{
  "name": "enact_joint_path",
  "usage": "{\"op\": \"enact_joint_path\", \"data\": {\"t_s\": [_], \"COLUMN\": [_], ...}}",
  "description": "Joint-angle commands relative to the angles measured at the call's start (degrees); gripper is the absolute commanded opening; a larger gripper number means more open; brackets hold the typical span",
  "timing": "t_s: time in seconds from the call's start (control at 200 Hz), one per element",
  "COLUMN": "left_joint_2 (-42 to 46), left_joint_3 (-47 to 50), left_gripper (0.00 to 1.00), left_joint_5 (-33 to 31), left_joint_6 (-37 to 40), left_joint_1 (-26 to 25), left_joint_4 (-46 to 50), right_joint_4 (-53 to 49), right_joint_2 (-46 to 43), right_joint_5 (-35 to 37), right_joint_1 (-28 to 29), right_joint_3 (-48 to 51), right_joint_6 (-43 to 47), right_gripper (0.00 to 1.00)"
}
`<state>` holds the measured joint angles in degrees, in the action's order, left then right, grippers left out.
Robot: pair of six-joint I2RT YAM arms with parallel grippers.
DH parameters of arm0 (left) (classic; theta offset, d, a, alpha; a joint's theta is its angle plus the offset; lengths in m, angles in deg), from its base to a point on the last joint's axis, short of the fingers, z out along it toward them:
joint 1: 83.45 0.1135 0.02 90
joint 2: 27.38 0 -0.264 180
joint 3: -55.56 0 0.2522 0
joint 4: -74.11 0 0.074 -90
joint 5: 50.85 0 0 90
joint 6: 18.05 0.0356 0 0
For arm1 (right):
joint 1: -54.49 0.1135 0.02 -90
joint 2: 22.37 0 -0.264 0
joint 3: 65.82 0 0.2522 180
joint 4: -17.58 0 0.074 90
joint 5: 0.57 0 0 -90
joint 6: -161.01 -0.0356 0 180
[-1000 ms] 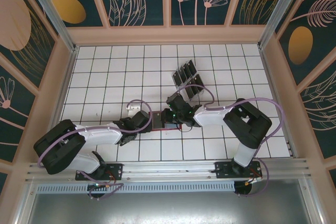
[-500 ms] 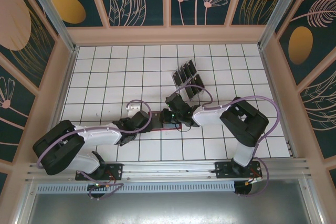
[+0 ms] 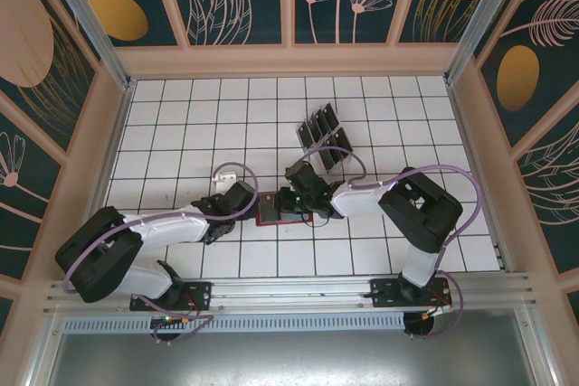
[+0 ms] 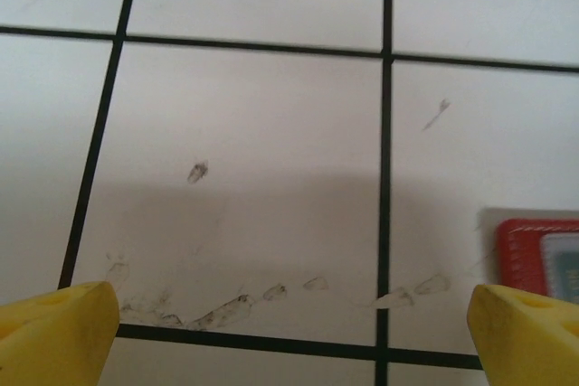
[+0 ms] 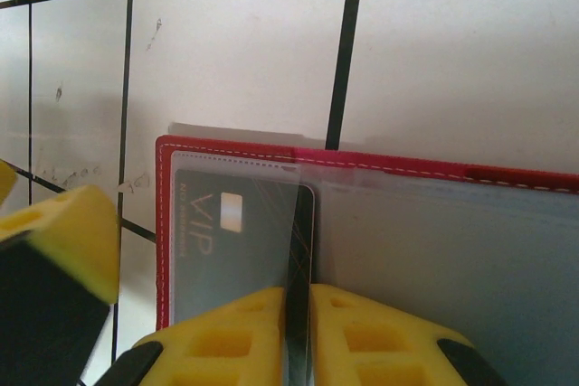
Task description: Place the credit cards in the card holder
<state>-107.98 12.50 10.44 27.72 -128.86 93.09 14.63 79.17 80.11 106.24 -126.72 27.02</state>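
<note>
Red wallet (image 5: 380,164) open flat mid-table, one black card (image 5: 237,255) in its left pocket, right gripper's fingertips at that card's exposed edge, left gripper (image 4: 289,336) spread wide just left of the wallet

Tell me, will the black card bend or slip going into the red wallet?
Probably stiff: lying flat, mostly in the left pocket, the credit card shows a straight edge, no bend. Being so thin, it's likely light. The card holder has a smooth-looking clear pocket, so it may slide easily.
</note>
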Motion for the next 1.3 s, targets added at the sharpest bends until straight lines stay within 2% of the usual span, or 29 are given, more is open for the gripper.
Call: {"op": "enact_joint_path", "data": {"t_s": [0.0,0.355,0.626,0.826,1.031,1.296], "left_joint_2": [-1.8,-4.9,-3.8,-2.6,-0.6,2.7], "left_joint_3": [0.2,1.3,2.3,1.7,0.4,-2.2], "left_gripper": [0.98,0.99,0.98,0.99,0.99,0.99], "left_joint_5": [1.0,3.3,3.6,3.5,2.5,0.5], "left_joint_6": [-0.3,-0.7,-0.4,-0.1,0.5,1.5], "left_joint_1": [0.2,0.3,0.3,0.2,0.3,0.2], "left_joint_4": [1.0,-2.2,-3.1,-2.6,-0.8,2.6], "right_joint_4": [0.1,0.4,-0.4,-0.5,-2.9,-7.2], "right_joint_2": [1.4,2.6,2.8,0.2,-6.2,-13.9], "right_joint_5": [-0.6,-2.0,-2.2,-2.0,-0.6,3.1], "right_joint_1": [0.5,0.7,1.3,1.2,1.1,-0.5], "right_joint_3": [-0.6,-1.9,-2.9,-2.6,-2.4,-0.1], "right_joint_6": [-0.7,-0.5,0.0,-0.3,0.5,2.2], "right_gripper": [0.16,0.16,0.16,0.28,0.40,0.43]}}
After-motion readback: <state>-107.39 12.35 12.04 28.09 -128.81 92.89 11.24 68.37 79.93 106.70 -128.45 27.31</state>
